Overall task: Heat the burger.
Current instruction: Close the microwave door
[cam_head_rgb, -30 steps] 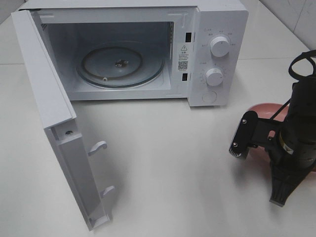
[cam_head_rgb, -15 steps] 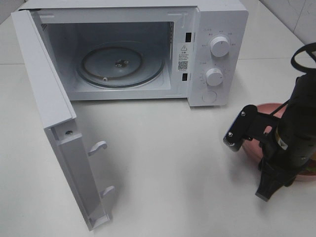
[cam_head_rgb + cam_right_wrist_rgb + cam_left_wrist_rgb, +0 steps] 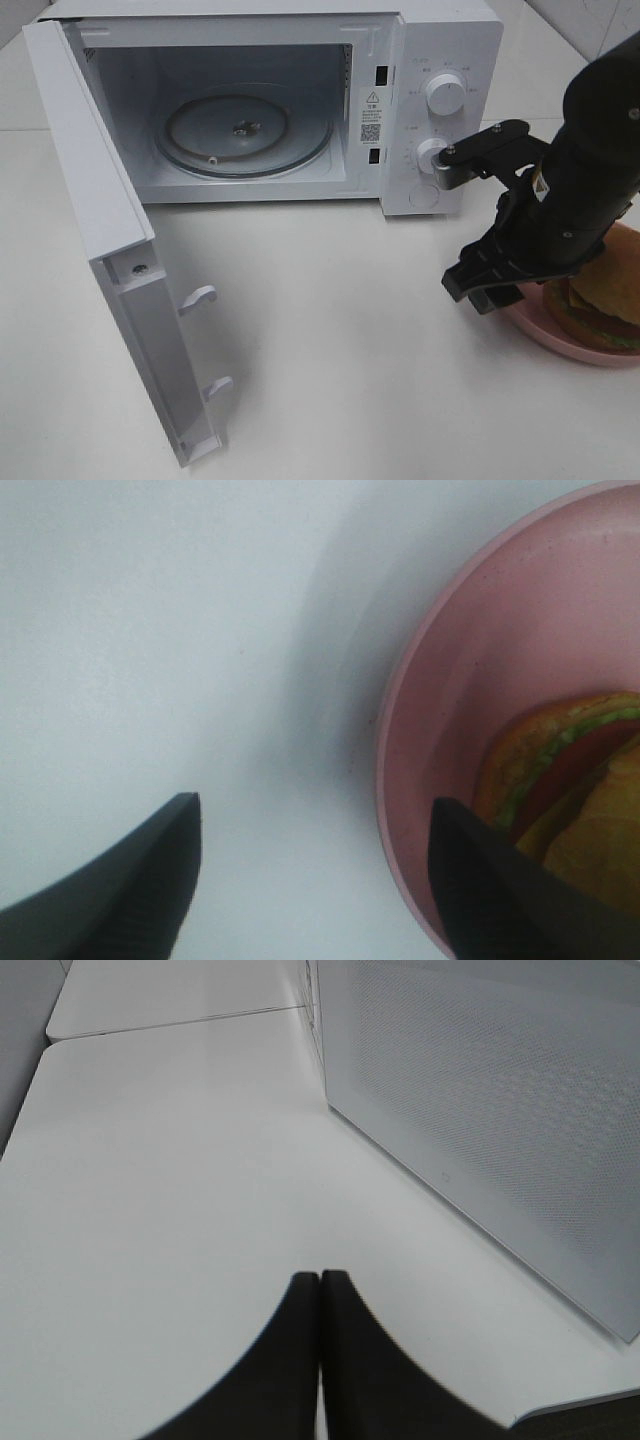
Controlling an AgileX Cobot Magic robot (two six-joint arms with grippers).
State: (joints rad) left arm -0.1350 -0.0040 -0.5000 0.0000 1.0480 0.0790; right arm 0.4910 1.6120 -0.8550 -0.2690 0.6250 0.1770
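Jaws of the right gripper point(image 3: 312, 865) opened wide and moved up over the plate point(image 3: 540, 325) rim beside the microwave point(image 3: 270, 100), letting go, burger point(image 3: 600, 305) on the plate, door open, left gripper point(image 3: 320, 1290) jaws closed, empty.

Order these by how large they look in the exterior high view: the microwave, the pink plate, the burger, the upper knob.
1. microwave
2. pink plate, partly hidden by the right arm
3. burger, also partly hidden
4. upper knob

Burger point(image 3: 600, 305) on plate point(image 3: 560, 338), right of the open microwave point(image 3: 420, 60).
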